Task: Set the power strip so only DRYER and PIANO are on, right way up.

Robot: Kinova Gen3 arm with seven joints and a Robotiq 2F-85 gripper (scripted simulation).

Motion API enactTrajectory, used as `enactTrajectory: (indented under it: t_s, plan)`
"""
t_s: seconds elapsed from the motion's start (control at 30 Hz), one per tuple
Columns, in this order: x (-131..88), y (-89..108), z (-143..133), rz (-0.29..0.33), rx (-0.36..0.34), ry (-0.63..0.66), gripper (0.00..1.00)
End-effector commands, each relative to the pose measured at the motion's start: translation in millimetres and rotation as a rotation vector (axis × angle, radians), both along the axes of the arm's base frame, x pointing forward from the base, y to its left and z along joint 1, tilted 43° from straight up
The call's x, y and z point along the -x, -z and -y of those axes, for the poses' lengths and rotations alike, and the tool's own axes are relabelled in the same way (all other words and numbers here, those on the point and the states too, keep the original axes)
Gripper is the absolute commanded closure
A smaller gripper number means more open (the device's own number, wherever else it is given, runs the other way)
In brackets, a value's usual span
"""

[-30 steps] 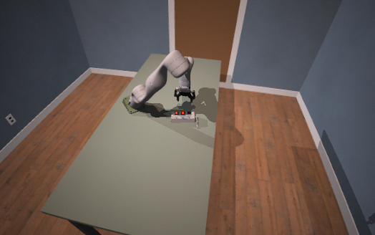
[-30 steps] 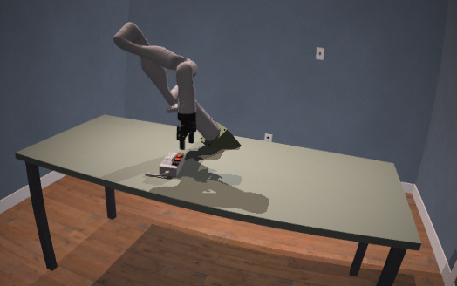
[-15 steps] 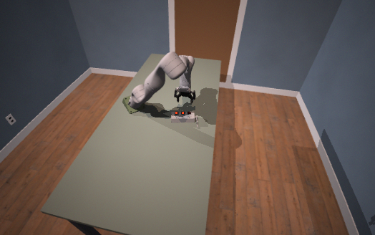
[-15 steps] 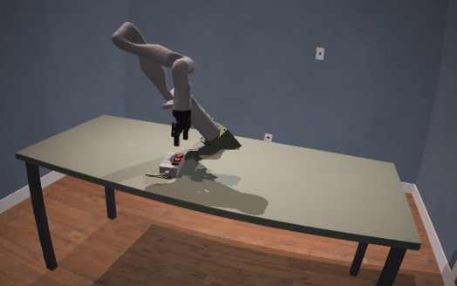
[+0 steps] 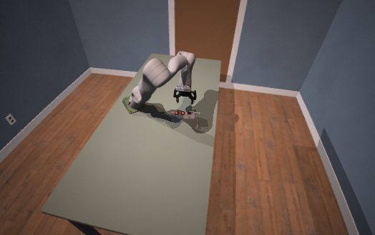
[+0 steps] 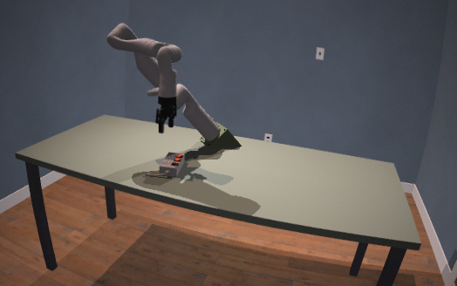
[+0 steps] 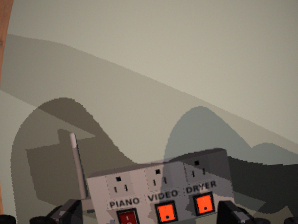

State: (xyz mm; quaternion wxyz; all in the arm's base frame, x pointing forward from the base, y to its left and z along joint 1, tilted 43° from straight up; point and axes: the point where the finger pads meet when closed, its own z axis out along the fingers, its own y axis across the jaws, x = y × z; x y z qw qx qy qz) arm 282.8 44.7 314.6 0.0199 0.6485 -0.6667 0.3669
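The grey power strip (image 7: pixel 160 197) lies face up on the table, also seen in the top and exterior views (image 5: pixel 184 114) (image 6: pixel 172 163). It has three labelled switches. PIANO (image 7: pixel 128 219) is dark red and unlit. VIDEO (image 7: pixel 166 212) and DRYER (image 7: pixel 204 203) glow orange. My gripper (image 5: pixel 185 96) (image 6: pixel 165 120) hangs open and empty above the strip, well clear of it. In the wrist view its two fingertips frame the strip's near edge at the bottom of the picture.
A thin cord stub (image 7: pixel 76 163) sticks out from the strip's left end. The strip lies near one of the table's long edges. The arm's base (image 5: pixel 133 104) stands on the table close by.
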Motion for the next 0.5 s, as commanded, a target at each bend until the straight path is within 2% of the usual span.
enactTrajectory:
  t_s: [0.0, 0.47]
  plan:
    - [0.0, -1.7, -0.4, 0.005, -0.006, -0.001, 0.00]
    - [-0.3, -1.5, -0.5, 0.008, -0.009, 0.004, 0.00]
